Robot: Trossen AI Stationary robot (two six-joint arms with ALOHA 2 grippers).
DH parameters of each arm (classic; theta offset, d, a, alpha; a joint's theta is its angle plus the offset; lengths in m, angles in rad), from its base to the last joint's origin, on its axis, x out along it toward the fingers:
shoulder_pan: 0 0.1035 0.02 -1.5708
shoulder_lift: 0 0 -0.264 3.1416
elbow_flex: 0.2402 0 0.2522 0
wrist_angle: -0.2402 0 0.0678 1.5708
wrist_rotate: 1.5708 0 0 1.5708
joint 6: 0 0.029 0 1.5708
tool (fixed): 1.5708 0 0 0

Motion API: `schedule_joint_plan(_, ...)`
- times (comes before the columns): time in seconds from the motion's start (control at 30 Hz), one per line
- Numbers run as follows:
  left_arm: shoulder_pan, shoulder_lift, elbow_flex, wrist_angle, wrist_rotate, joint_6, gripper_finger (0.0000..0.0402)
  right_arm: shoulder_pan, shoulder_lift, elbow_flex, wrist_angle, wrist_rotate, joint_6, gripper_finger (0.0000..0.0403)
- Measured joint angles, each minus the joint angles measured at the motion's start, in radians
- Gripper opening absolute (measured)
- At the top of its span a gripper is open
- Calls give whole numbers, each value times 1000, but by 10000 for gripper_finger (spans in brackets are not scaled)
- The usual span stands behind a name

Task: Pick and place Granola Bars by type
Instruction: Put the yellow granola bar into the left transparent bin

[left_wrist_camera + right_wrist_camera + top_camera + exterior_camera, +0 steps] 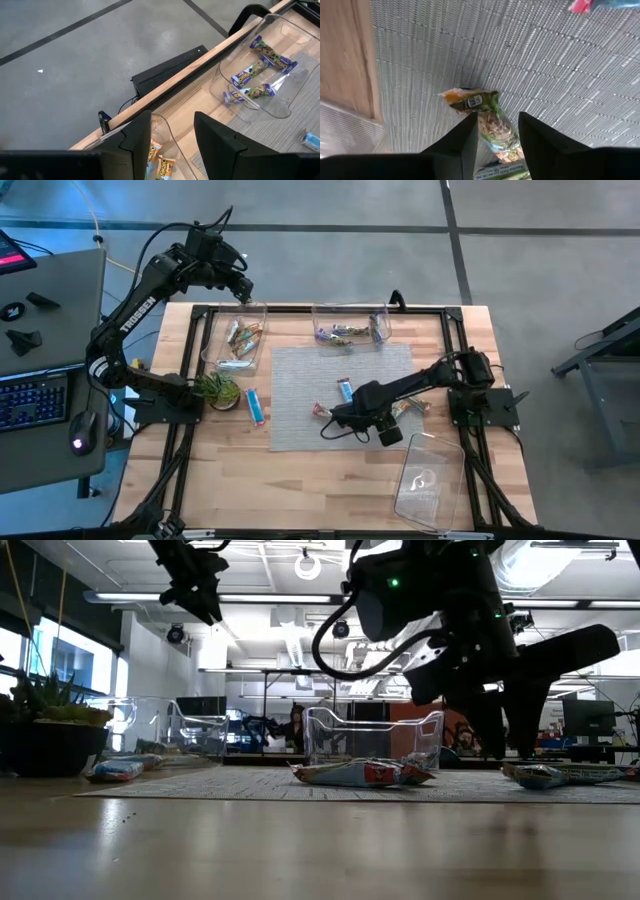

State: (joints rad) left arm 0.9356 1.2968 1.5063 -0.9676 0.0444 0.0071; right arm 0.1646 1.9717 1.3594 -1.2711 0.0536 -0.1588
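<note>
Looking down on the tabletop (330, 480), you see the grey woven mat (340, 380) at its middle, and your right end effector (372, 418) sits low over the mat's right half. Its fingers (465, 140) are on either side of a green-wrapped granola bar (492, 125); you cannot tell whether they touch the wrapper. Just beside it on the mat lie a blue bar (345, 390) and a red-ended bar (322, 412).

Your left end effector (243, 292) hangs well above the mat's far-left corner, over the far edge of the left clear bin (212, 330). Its fingers (137, 137) are spread with nothing between them. That bin holds the orange and brown bars (243, 335) plus a blue one (236, 364).

Beyond the mat's far edge, a second clear bin (350, 310) holds three purple-wrapped bars (257, 70). Left of the mat, another blue bar (255, 406) rests on the bare wood next to the small green plant (216, 388). Off the mat's near-right corner stands a third clear bin (430, 475).
</note>
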Motion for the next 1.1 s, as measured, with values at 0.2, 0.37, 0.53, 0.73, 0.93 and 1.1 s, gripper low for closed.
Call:
schedule_joint_plan(0.2, 0, 0, 0, 0, 0, 0, 145, 0, 0, 0, -25, 1, 0, 124)
schedule_joint_plan(0.37, 0, 0, 0, 0, 0, 2, 145, 0, 0, 0, -18, 4, 3, 124)
schedule_joint_plan(0.53, 0, 0, 0, 0, 0, 3, 145, 4, 0, 0, -15, 1, 38, 124)
schedule_joint_plan(0.73, 0, 0, 0, 0, -1, 3, 145, 8, 0, 0, -14, -8, 47, 124)
schedule_joint_plan(0.93, 0, 0, 0, 0, 0, 3, 145, 16, 0, 1, -131, -8, 169, 124)
schedule_joint_plan(1.1, 0, 0, 0, 0, 0, 3, 145, 27, 1, 0, -159, -14, 186, 124)
